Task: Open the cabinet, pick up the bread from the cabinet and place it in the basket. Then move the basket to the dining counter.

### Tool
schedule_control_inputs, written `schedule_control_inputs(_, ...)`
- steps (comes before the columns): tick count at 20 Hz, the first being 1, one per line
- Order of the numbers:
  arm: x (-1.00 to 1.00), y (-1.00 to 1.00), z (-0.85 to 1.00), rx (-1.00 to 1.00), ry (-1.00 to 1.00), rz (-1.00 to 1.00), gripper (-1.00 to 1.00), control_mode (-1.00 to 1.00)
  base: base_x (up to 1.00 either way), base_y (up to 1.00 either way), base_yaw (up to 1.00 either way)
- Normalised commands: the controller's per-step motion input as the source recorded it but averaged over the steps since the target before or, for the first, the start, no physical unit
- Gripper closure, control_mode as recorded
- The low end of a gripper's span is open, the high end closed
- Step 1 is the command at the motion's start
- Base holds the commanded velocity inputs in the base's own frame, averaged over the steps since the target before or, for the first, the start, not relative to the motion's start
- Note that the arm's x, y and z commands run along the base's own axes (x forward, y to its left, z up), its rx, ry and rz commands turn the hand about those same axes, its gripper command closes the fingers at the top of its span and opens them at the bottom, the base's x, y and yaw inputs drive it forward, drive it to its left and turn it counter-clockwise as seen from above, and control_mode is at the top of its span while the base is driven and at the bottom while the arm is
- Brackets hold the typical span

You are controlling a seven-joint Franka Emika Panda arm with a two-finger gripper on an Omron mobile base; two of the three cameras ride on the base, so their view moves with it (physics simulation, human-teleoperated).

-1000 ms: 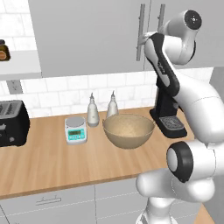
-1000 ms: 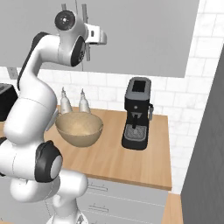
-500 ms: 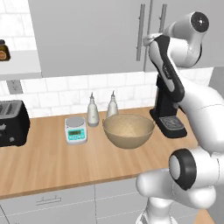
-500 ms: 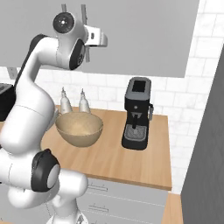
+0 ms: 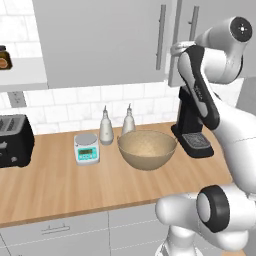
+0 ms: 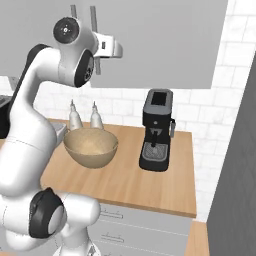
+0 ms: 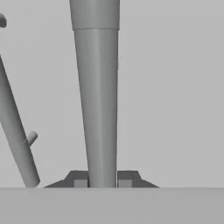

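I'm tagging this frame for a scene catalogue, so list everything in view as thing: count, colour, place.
cabinet: one, grey, on the wall above the counter, two doors
bar handles: two, silver, vertical, side by side where the doors meet
basket: one, tan, mid-counter
bottles: two, whitish, behind the basket
kitchen scale: one, pale teal with grey top, left of the basket
coffee machine: one, black, right of the basket
toaster: one, black, counter's left end
jar: one, dark with orange label, on the white shelf at upper left
wooden counter: one, light brown, over grey drawers
gripper: one, dark fingers, shut on the right door's handle
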Motion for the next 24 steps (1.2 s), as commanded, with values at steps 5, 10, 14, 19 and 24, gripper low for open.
schedule_control_inputs(5,-0.87,-0.74,-0.11,0.09,0.00,0.00,1.00,-1.00,0.00,0.00,0.00)
schedule_control_inputs(10,-1.00,-0.92,-0.02,0.12,-0.01,0.00,1.00,-1.00,0.00,0.00,0.00)
schedule_control_inputs(14,-1.00,-0.94,-0.01,0.11,-0.02,0.00,1.00,-1.00,0.00,0.00,0.00)
schedule_control_inputs(19,-1.00,-0.93,-0.07,0.10,-0.01,0.00,1.00,-1.00,0.00,0.00,0.00)
schedule_control_inputs(24,-0.75,-0.69,-0.15,0.03,0.00,0.00,1.00,-1.00,0.00,0.00,0.00)
